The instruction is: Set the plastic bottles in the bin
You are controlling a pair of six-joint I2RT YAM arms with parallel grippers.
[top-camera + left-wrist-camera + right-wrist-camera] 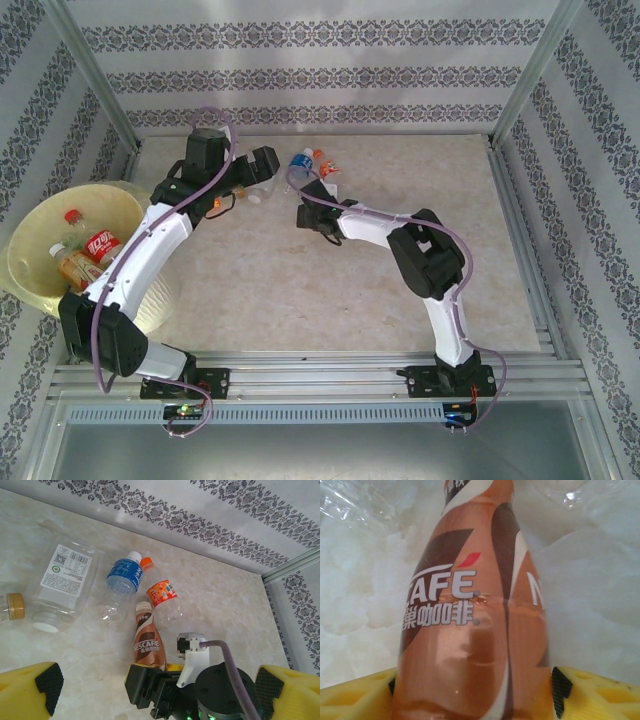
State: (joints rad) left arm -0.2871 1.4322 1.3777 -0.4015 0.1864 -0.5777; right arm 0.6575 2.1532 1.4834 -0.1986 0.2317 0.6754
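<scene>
Right gripper [475,692] closing around a brown Nescafe bottle [475,605] lying on the pale table [235,610].
Its yellow fingers are on both sides of the label, which reads "NESCAFE" above Chinese characters. The left gripper [159,682] hangs spread wide. A blue-labelled bottle [122,575] and an orange-labelled bottle [161,592] lie just beyond. The bin [25,250], far left, holds more bottles [98,245].
</scene>
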